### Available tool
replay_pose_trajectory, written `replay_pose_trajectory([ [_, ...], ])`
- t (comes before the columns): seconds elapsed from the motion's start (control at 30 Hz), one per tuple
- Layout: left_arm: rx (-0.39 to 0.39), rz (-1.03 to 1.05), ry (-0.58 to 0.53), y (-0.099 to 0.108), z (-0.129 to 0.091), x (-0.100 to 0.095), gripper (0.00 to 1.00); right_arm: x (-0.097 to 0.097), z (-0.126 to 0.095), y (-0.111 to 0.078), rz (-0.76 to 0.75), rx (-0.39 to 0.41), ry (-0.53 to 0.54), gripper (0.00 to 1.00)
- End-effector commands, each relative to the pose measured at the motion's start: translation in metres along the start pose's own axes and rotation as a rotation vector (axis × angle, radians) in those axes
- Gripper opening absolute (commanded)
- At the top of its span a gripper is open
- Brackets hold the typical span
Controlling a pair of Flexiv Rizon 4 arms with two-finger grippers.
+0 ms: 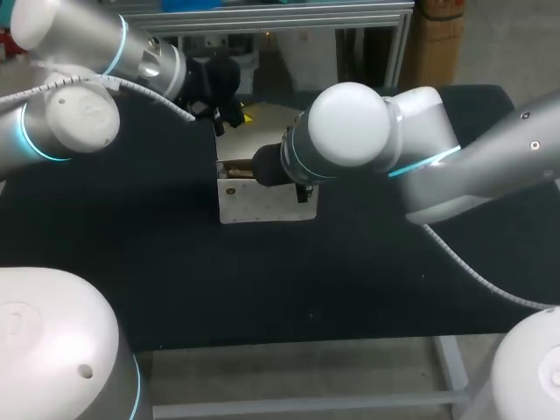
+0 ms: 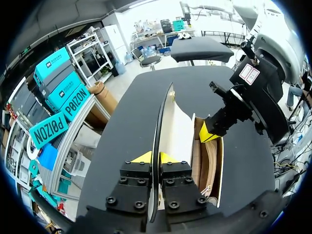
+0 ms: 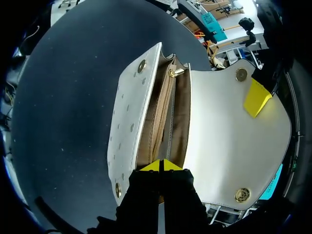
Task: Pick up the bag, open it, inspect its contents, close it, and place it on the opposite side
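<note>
A white bag (image 1: pixel 262 203) stands in the middle of the black table (image 1: pixel 131 280) with its flap (image 1: pixel 262 131) lifted back. My left gripper (image 1: pixel 234 118) is shut on the flap's thin edge, which runs between its yellow tips in the left wrist view (image 2: pixel 155 157). My right gripper (image 1: pixel 302 191) is at the bag's mouth, shut on an inner wall at one end (image 3: pixel 161 165). The tan lining (image 3: pixel 168 112) shows between the studded front panel (image 3: pixel 126 122) and the flap (image 3: pixel 219 136). I see no loose contents inside.
Black table surface lies free on all sides of the bag, widest toward the left and right sides. Both arms crowd the space above the bag. A metal frame (image 1: pixel 289 17) runs behind the table's far side.
</note>
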State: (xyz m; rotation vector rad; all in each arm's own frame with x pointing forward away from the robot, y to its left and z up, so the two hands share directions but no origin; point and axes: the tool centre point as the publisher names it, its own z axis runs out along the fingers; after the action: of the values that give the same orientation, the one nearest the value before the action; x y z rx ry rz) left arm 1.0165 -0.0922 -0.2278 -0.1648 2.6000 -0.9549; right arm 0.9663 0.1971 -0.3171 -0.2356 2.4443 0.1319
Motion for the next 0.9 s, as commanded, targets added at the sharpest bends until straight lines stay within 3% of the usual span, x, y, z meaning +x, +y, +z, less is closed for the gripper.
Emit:
replay_pose_trajectory([
  [0.03, 0.002, 0.000, 0.006, -0.001, 0.000, -0.004, 0.00, 0.008, 0.008, -0.001, 0.001, -0.008, 0.000, 0.00],
  [0.8, 0.026, 0.026, 0.054, -0.004, -0.002, 0.002, 0.00, 0.002, 0.034, -0.007, 0.048, -0.038, 0.203, 0.00],
  [0.83, 0.026, 0.029, 0.054, -0.004, -0.002, 0.003, 0.00, 0.002, 0.036, -0.006, 0.049, -0.042, 0.227, 0.02],
  [0.9, 0.027, 0.034, 0.054, -0.005, -0.003, 0.004, 0.00, 0.003, 0.039, -0.006, 0.049, -0.043, 0.238, 0.31],
])
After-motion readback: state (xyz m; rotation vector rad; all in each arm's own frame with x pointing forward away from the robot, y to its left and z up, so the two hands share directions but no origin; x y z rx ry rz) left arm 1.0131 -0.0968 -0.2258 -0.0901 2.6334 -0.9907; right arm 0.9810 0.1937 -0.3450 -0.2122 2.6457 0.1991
